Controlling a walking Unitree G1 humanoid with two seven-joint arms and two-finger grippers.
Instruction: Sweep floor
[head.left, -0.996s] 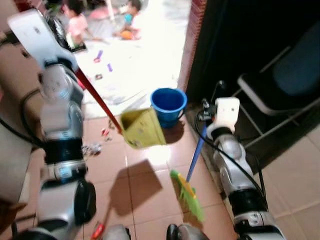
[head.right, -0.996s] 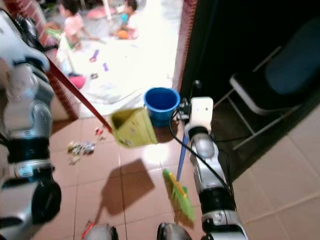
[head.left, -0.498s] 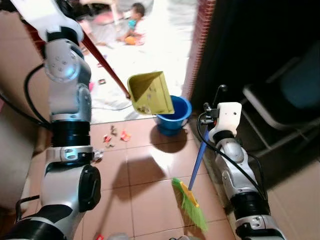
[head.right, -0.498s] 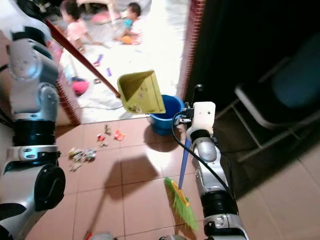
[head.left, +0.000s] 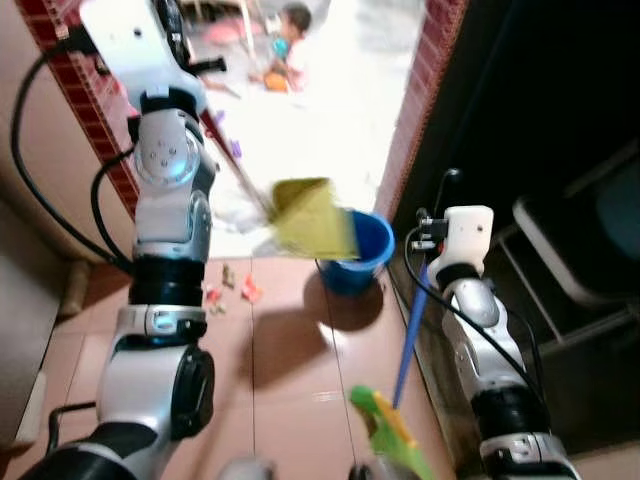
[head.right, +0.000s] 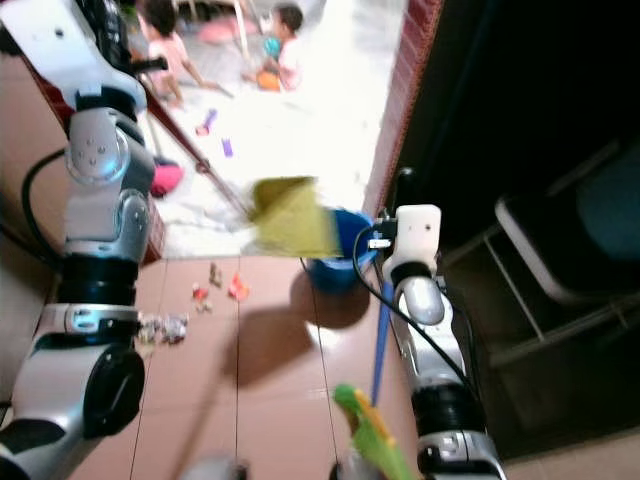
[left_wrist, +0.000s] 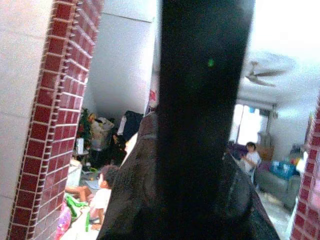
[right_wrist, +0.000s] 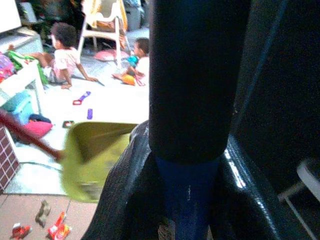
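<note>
My left arm is raised, and my left gripper (head.left: 188, 55) is shut on the red handle (head.left: 228, 155) of a yellow dustpan (head.left: 310, 218). The pan is blurred and hangs tilted over the rim of a blue bucket (head.left: 368, 258). My right gripper (head.left: 428, 248) is shut on the blue handle (head.left: 408, 330) of a broom, whose green bristles (head.left: 392, 438) rest on the tiles near my feet. In the right wrist view the broom handle (right_wrist: 187, 200) runs between the fingers, with the dustpan (right_wrist: 95, 155) beyond. In the left wrist view a dark handle (left_wrist: 200, 100) blocks the middle of the picture.
Small bits of litter (head.left: 228, 290) lie on the tan tiles left of the bucket, with more litter (head.right: 160, 328) nearer my left side. A brick pillar (head.left: 425, 110) edges the doorway. Children (head.left: 290, 45) sit on the bright floor beyond. A chair (head.left: 590, 270) stands in the dark at right.
The dustpan has risen from beside the bucket to above it and now tips down over its rim. The whole view has shifted. My right gripper still holds the broom.
</note>
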